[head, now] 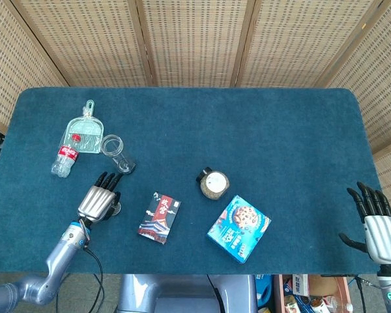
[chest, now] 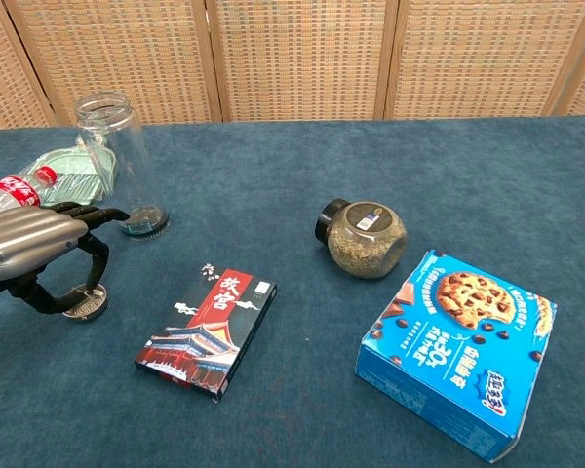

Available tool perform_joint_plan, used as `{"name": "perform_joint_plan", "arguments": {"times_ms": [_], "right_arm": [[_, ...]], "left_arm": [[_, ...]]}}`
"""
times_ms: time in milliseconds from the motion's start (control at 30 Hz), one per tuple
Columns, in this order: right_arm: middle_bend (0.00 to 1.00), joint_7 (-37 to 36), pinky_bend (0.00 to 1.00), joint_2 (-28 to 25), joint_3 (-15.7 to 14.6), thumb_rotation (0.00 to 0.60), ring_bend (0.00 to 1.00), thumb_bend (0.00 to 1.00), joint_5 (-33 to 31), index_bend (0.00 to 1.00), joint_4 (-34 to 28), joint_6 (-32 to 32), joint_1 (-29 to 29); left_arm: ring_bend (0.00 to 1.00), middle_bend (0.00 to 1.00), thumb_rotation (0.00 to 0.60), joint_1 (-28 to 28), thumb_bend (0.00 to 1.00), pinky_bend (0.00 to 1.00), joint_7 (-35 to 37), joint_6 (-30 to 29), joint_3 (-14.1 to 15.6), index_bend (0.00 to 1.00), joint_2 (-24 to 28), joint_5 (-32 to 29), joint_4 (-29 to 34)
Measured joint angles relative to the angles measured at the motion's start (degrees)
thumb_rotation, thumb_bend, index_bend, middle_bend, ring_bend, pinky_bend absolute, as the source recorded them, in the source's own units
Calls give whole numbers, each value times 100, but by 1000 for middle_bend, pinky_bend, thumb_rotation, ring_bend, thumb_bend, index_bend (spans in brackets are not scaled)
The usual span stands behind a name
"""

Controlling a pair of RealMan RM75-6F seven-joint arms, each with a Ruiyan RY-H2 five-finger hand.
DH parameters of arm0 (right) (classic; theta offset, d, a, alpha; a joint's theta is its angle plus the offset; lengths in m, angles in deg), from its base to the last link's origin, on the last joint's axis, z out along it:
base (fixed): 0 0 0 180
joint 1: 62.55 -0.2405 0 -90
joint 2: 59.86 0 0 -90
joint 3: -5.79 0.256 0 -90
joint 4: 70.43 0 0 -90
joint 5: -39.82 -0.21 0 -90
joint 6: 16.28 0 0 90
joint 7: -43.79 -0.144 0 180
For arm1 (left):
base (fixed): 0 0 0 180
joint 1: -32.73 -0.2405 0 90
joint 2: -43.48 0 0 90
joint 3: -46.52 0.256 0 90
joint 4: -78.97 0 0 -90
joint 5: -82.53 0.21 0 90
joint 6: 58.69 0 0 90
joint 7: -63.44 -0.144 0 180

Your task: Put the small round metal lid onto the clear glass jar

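The small round metal lid [chest: 85,304] lies flat on the blue cloth at the front left, mostly hidden under my hand in the head view [head: 116,209]. My left hand [chest: 34,244] [head: 98,201] arches over it, thumb on its left side and curled fingers coming down at its right edge. The lid still sits on the cloth. The clear glass jar [chest: 127,166] [head: 117,153] stands upright and uncovered just behind the hand. My right hand [head: 378,225] hangs over the table's front right corner, fingers spread and holding nothing.
A small cola bottle [chest: 15,187] lies on a pale green dustpan [head: 85,130] left of the jar. A red-and-black box [chest: 208,330] lies right of the lid. Further right are a seed-filled jar [chest: 363,239] on its side and a blue cookie box [chest: 458,351].
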Motion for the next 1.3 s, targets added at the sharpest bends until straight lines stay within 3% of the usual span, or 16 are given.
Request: {"name": "perform_joint_plan", "arguments": {"times_ms": [767, 1067, 1300], "right_arm": [[0, -97, 7, -27, 0, 600, 0, 50, 3, 119, -6, -16, 14], [0, -100, 7, -35, -1, 600, 0, 49, 7, 119, -15, -28, 21], [0, -85, 6, -43, -8, 600, 0, 49, 18, 119, -37, -39, 29]], "left_arm": [[0, 0, 600, -54, 416, 0, 165, -250, 59, 601, 47, 143, -7], [0, 0, 600, -140, 416, 0, 169, -824, -3, 601, 552, 561, 745], [0, 0, 600, -198, 416, 0, 113, -1191, -133, 602, 1274, 833, 1796]]}}
